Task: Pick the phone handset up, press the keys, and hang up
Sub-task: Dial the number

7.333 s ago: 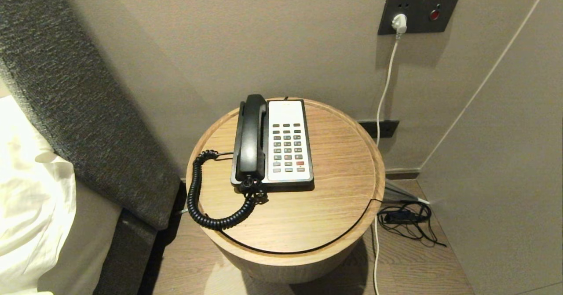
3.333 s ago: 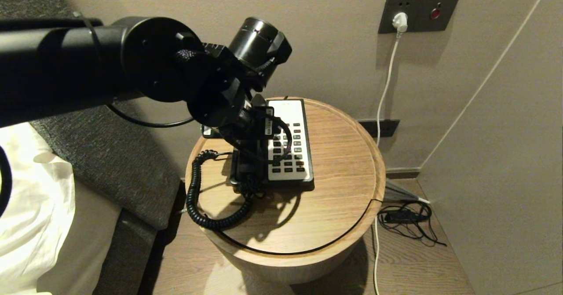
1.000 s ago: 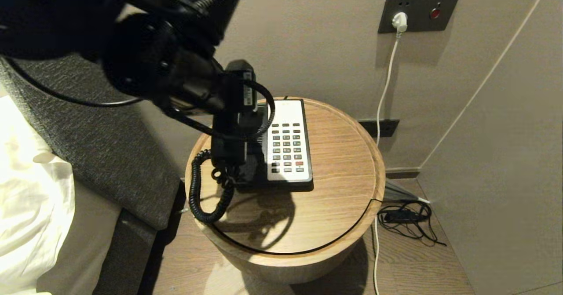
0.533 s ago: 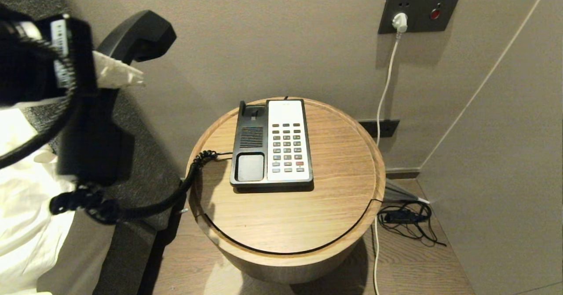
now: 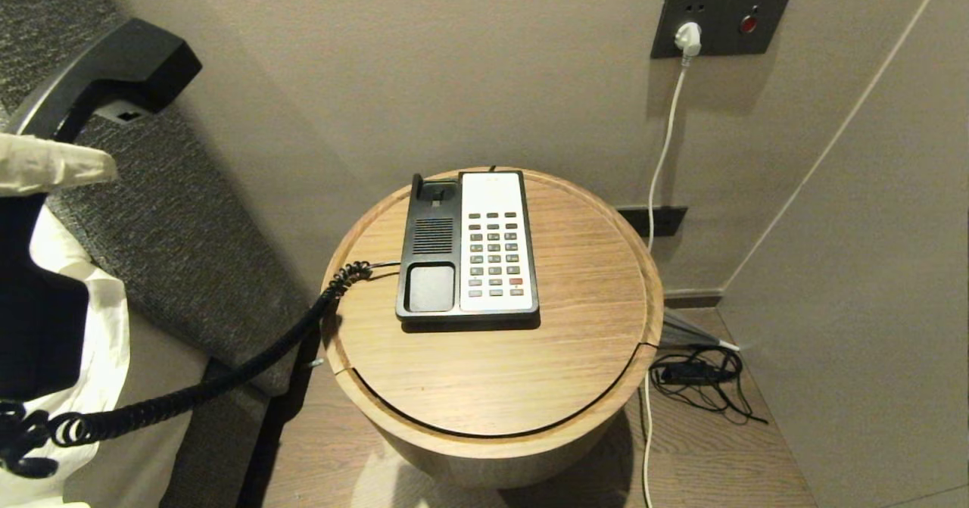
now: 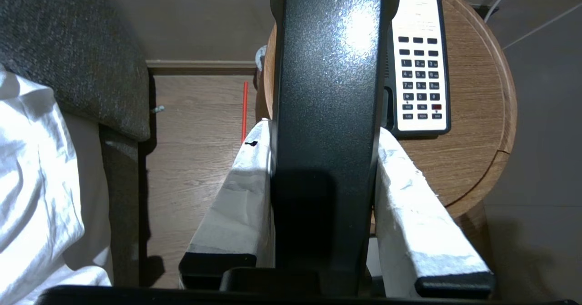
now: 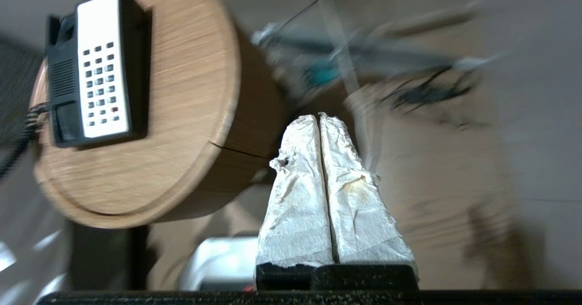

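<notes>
We see the left hand (image 6: 323, 159) clamped on the phone handset (image 6: 329, 91), its two white-wrapped fingers (image 6: 236, 205) pressed against either side of the black grip. In the head view the phone handset (image 5: 106, 69) is held up in the air at the far left, well apart from the round wooden tabletop (image 5: 575, 326) and over the grey padded headboard (image 5: 174, 213). Its coiled cord (image 5: 227, 375) stretches taut from the left edge of the tabletop toward the lower left. The phone base (image 5: 467, 247) lies flat on the tabletop with its cradle bare, and the keys (image 5: 496, 254) sit on the white faceplate beside that cradle. The right hand (image 7: 320, 123) is off to the right of the table, held higher than its top, its wrapped fingers pressed together on nothing.
</notes>
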### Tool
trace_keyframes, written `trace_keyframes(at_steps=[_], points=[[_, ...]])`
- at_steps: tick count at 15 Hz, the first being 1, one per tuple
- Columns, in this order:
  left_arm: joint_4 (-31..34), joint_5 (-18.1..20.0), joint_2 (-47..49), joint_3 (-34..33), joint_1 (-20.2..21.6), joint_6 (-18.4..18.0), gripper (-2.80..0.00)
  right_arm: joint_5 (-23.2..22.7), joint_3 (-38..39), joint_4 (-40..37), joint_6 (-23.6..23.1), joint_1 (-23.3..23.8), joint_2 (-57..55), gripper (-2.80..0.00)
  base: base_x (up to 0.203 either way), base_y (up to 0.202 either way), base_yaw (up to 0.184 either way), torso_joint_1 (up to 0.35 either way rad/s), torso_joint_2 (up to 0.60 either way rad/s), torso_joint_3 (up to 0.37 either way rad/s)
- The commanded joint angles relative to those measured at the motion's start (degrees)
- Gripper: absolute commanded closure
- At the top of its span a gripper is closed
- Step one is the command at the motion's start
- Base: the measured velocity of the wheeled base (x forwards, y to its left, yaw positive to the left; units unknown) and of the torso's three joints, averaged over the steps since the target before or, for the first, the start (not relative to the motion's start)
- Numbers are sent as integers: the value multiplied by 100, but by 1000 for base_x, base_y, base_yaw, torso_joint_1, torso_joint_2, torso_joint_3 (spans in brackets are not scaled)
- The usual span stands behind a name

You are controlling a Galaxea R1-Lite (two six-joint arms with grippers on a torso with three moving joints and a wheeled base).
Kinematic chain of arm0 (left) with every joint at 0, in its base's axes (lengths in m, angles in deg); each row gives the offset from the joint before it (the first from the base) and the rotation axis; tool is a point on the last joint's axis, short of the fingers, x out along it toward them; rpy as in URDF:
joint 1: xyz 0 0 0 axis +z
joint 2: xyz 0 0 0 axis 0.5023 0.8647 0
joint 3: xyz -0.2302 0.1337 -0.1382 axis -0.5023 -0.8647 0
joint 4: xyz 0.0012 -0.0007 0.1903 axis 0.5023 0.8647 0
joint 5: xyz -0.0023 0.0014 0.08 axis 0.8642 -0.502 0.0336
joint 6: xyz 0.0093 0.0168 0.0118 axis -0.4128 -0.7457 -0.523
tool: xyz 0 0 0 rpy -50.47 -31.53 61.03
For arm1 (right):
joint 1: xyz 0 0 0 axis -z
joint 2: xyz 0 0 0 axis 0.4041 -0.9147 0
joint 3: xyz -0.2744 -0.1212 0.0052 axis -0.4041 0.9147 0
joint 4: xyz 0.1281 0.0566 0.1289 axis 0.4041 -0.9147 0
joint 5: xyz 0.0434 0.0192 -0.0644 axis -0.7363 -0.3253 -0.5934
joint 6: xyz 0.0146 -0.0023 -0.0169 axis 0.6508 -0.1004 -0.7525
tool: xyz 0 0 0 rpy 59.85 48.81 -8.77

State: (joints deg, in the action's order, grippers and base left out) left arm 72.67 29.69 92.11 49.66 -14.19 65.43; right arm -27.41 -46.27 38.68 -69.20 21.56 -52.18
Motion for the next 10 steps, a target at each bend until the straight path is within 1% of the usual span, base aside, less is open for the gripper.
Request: trace_keyframes(at_steps=[1, 2, 5, 6, 8, 9, 10], points=[[18, 90, -69, -73, 174, 23, 0, -237, -853, -99, 140, -367, -1869, 0, 0, 0, 0, 0, 0, 0], [20, 289, 16, -29, 236, 26, 0, -393, -1169, -77, 308, -676, -2341, 0, 0, 0, 0, 0, 0, 0], [14, 434, 151, 49, 402, 36, 0, -560, -2382, -11, 724, -1662, -3683, 0, 0, 0, 0, 0, 0, 0], [14, 491, 163, 49, 417, 35, 0, -511, -2841, -70, 795, -2069, -4085, 0, 0, 0, 0, 0, 0, 0], [14, 533, 186, 16, 469, 94, 0, -212, -3452, -241, 877, -2806, -4696, 0, 0, 0, 0, 0, 0, 0], [14, 560, 203, 20, 503, 227, 0, -99, -3596, -264, 899, -3026, -4942, 0, 0, 0, 0, 0, 0, 0], [6, 565, 238, 40, 505, 281, 0, -39, -3704, -279, 936, -3168, -5168, 0, 0, 0, 0, 0, 0, 0]])
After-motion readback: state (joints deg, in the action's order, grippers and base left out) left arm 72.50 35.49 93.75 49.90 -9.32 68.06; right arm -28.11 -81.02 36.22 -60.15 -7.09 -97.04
